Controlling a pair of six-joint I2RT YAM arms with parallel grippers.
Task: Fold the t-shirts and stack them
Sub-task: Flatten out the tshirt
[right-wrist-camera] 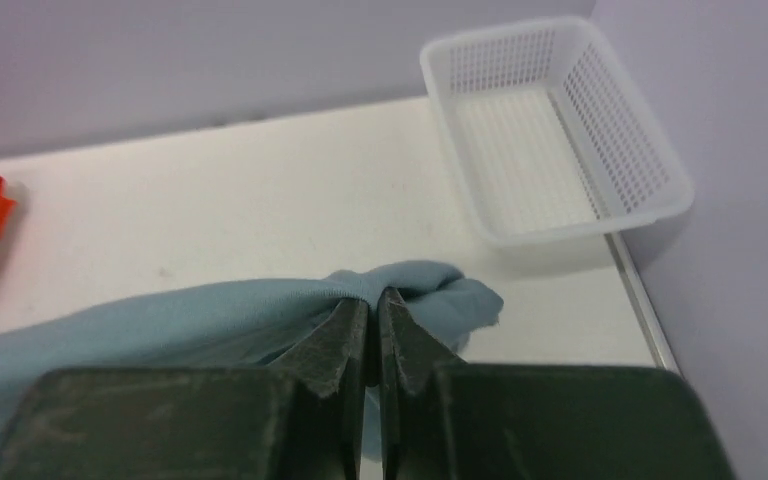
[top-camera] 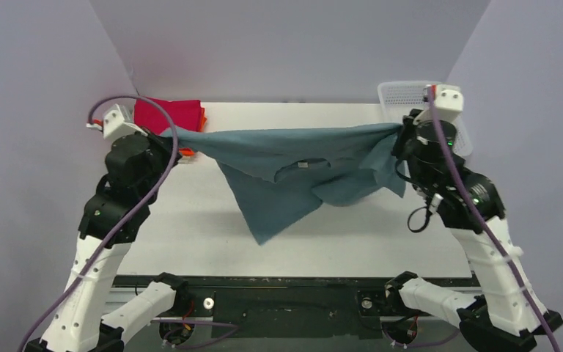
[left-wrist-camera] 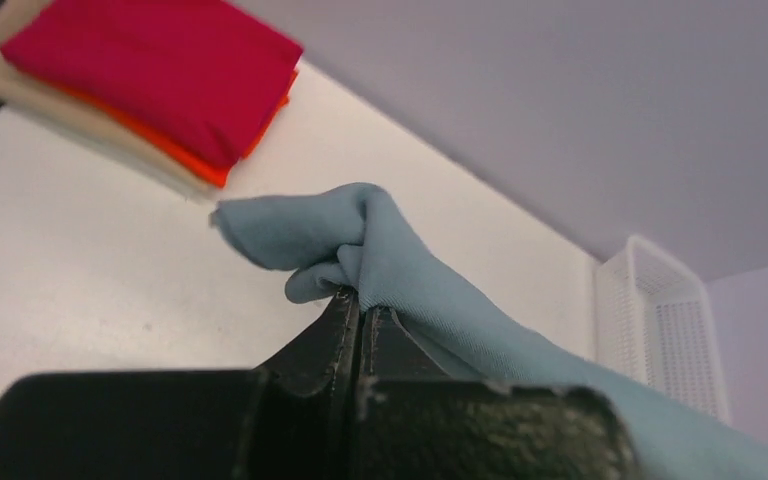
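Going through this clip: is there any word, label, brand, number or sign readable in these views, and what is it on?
No readable text in any view.
Neck tag on the teal t-shirt: a small pale patch in the top view, too small to read.
Folded red t-shirt: no print visible.
White mesh basket: no marking visible.

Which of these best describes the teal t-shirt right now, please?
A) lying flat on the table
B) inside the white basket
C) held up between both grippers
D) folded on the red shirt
C: the left gripper and right gripper are each shut on an end of the teal t-shirt, which hangs between them.
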